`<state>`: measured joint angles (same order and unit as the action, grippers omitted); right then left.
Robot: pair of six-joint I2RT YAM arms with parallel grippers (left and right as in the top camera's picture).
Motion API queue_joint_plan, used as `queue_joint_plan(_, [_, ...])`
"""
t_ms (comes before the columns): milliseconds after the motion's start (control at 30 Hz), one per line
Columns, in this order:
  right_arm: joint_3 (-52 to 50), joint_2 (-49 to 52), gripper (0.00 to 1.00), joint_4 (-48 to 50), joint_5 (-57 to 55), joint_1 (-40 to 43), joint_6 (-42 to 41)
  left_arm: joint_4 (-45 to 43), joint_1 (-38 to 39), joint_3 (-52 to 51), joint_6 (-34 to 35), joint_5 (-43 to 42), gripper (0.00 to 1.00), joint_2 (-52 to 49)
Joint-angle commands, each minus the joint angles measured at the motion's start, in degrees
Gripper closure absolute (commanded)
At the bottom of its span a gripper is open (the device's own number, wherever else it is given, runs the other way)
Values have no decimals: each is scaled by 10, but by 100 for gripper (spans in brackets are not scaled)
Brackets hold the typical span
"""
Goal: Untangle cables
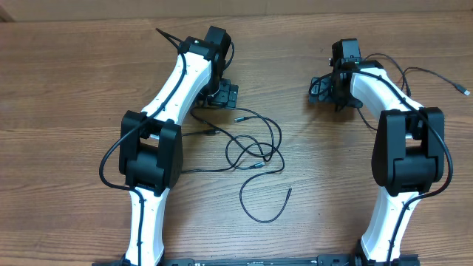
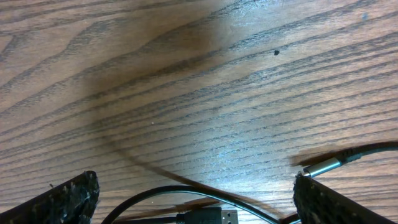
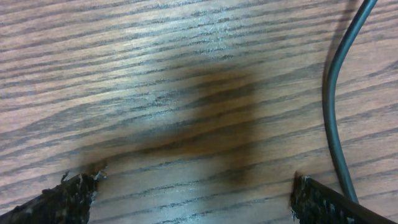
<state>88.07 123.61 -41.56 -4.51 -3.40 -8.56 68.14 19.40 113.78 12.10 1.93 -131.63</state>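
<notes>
Rough black fingertips of the left gripper fill the bottom corners of its wrist view, standing wide apart with nothing clamped between them. Down in that gap, on the wood-grain table, lies a thin black curve of the cables ending in a USB-style plug at the bottom edge, and a metal-tipped plug rests just beside the right-hand fingertip. From above, the left gripper hangs low over the upper middle of the table, just left of centre, right at the upper-left edge of the cables, which sprawl as loose overlapping loops in the middle of the table between the two white arms, with one open curl trailing toward the near edge. The right gripper sits well apart from that tangle, over on the far right. Its fingertips are spread wide too, over bare wood and their own shadow, gripping nothing. One black cord runs down the right side of that view, just beside the right-hand fingertip; I can't tell from here whether it is one of the loose cables or part of the arm's wiring.
</notes>
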Motion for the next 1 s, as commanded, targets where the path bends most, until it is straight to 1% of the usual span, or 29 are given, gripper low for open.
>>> queue_joint_plan(0, [-11,0,0,8,0,3,12,2,-2,7,8,-5,0,-2])
queue_joint_plan(167, [-19,0,0,13,-14,14,18,2,-2,7,8,-5,0,-2])
queue_joint_plan(367, [-26,0,0,16,2,55,34,2,-2,7,8,-5,0,-2])
queue_joint_plan(667, [-26,0,0,-3,4,151,72,2,-2,7,8,-5,0,-2])
queue_joint_plan(967, [-26,0,0,-7,1,274,74,2,-2,7,8,-5,1,-2])
